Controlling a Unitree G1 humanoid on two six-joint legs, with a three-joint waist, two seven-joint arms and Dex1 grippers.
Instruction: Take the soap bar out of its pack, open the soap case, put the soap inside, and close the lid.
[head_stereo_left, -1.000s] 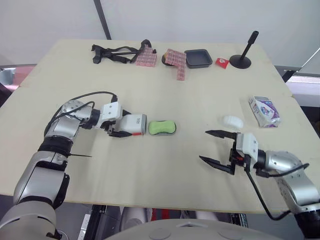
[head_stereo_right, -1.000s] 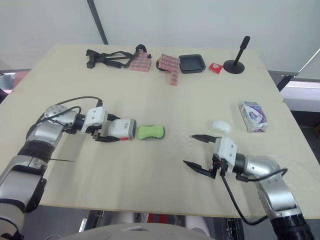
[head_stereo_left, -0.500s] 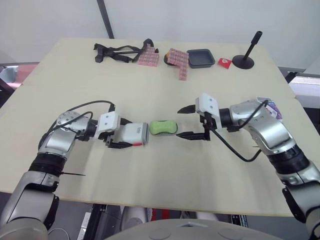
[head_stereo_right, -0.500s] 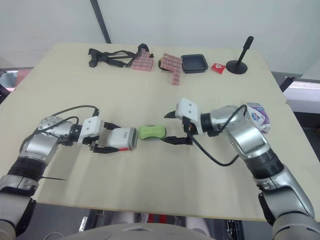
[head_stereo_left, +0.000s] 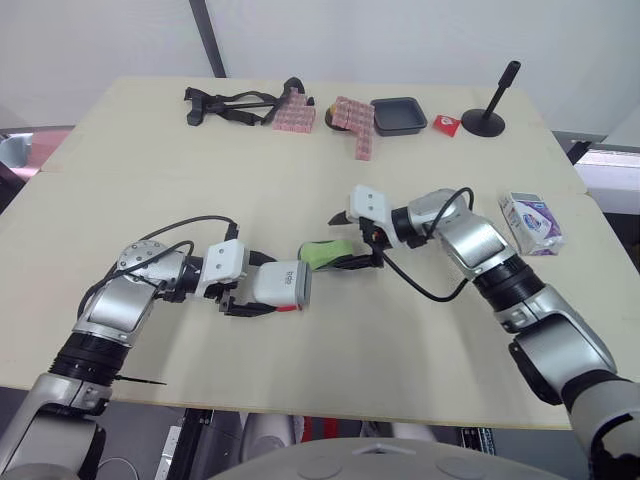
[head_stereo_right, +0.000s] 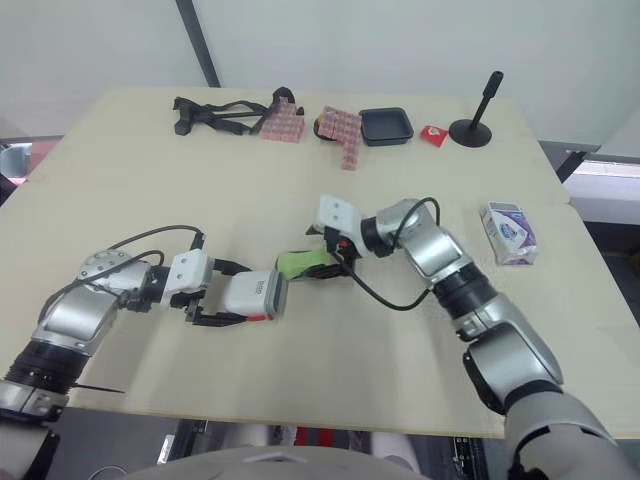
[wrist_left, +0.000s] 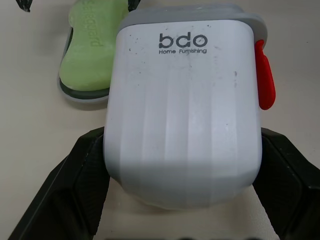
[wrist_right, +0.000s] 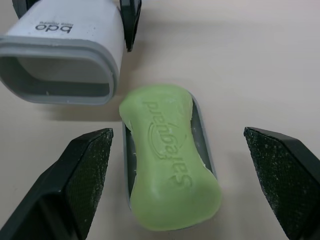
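A green soap bar (head_stereo_left: 322, 252) lies on the grey tray base (wrist_right: 200, 132) of the soap case near the table's middle. My right gripper (head_stereo_left: 337, 244) stands open, one finger on each side of the soap, the fingers (wrist_right: 75, 175) apart from it. My left gripper (head_stereo_left: 256, 291) is shut on the white case cover (head_stereo_left: 280, 287), marked "bdo", with a red tab (wrist_left: 264, 75). The cover's open mouth (wrist_right: 57, 82) faces the soap, just front-left of it. The purple and white soap pack (head_stereo_left: 530, 222) lies at the right edge.
Along the far edge lie a black strap tool (head_stereo_left: 235, 103), pink patterned blocks (head_stereo_left: 355, 122), a black tray (head_stereo_left: 398, 115), a red packet (head_stereo_left: 447, 124) and a black stand (head_stereo_left: 488, 112). My right arm's cable (head_stereo_left: 430, 292) loops over the table.
My right gripper has swung from the front right across to the soap and now straddles it. My left gripper has drawn the cover from beside the soap toward the front edge.
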